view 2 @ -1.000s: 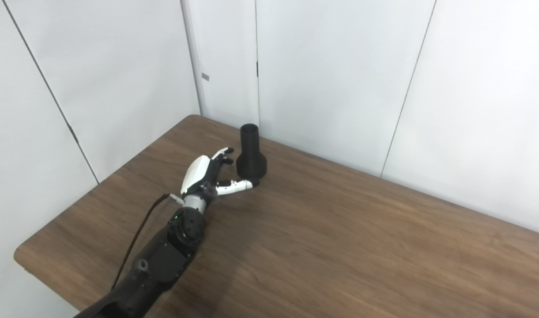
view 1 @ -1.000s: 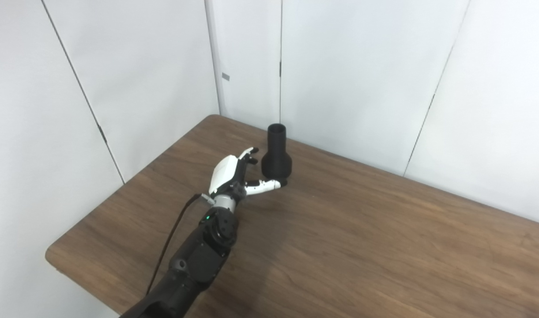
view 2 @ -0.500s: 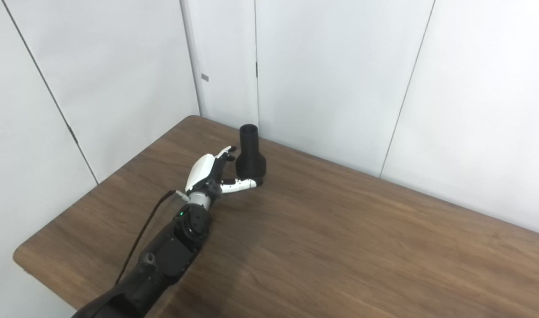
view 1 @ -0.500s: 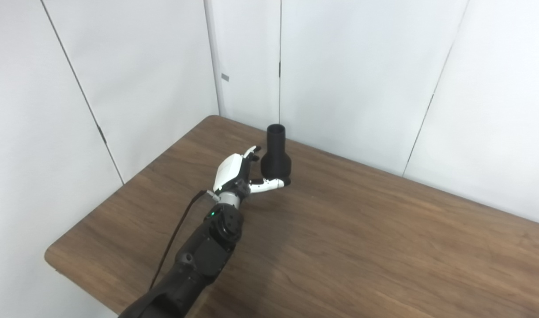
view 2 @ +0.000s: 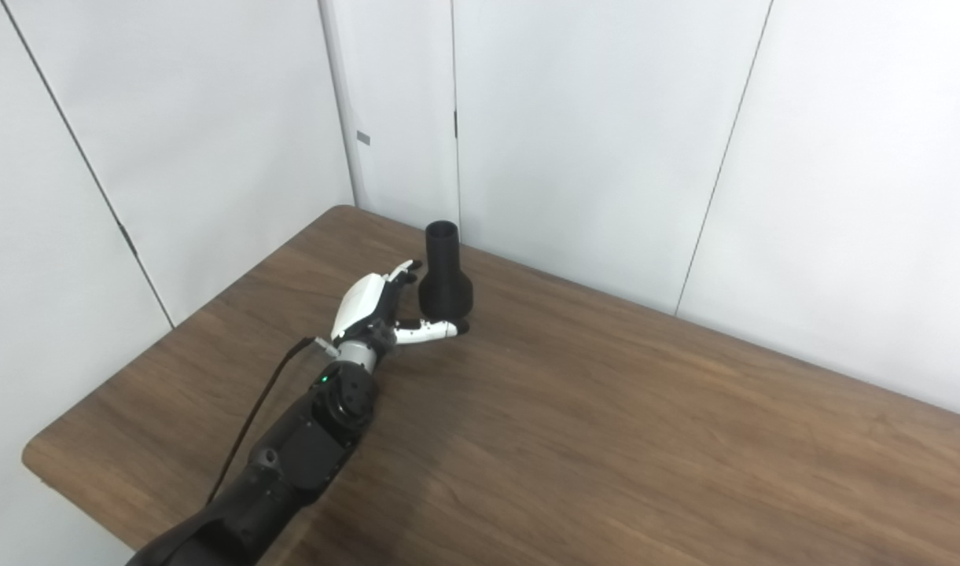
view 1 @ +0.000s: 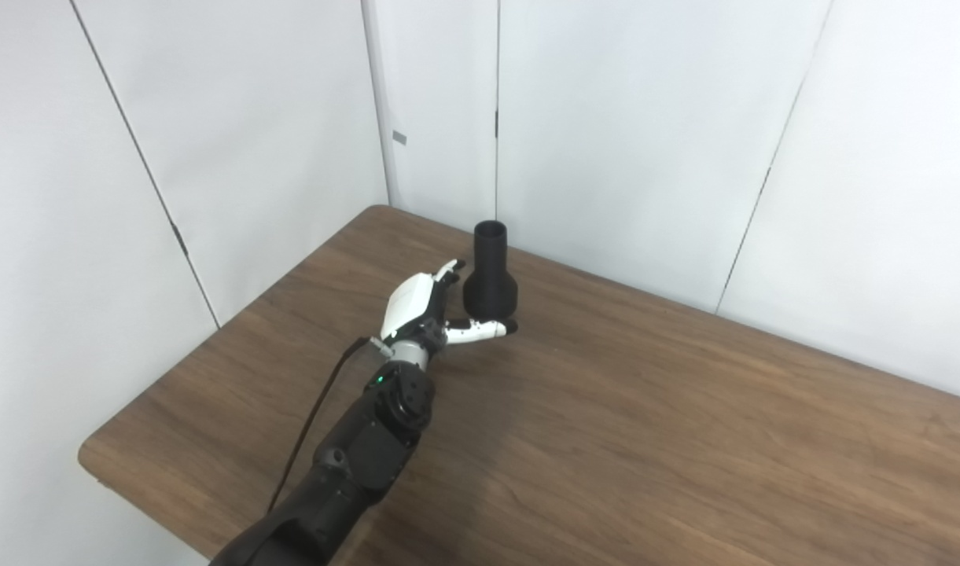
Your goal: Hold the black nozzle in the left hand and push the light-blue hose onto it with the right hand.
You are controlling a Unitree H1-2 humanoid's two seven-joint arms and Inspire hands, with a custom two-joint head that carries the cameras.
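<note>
Brown wood-grain table [view 1: 645,440] fills your left eye view, set into a corner of white wall panels [view 1: 645,141]. Your left hand [view 1: 423,308] reaches in from the lower left on a black forearm. Its fingers are spread apart and it grips nothing yet. The black nozzle [view 1: 489,275] stands upright near the far edge of the table, wide base down and narrow open neck up, so its long axis is vertical. It lies just to the right of the hand. The thumb [view 1: 480,331] stretches along the front of the base, and the fingertips [view 1: 450,270] sit at the nozzle's left side. You cannot tell from here whether they touch it. Your right hand and the light-blue hose are nowhere in this view.

From your right eye view, the layout is the same. The nozzle [view 2: 443,271] stands upright and the left hand [view 2: 373,305] cups toward it from the left, fingers open. The thumb [view 2: 431,330] lies low across the front of the base. The left hand is the only one near. My judgement is that the coming move is to close those fingers sideways around the wide lower body, keeping the neck free and pointing up for the hose.
</note>
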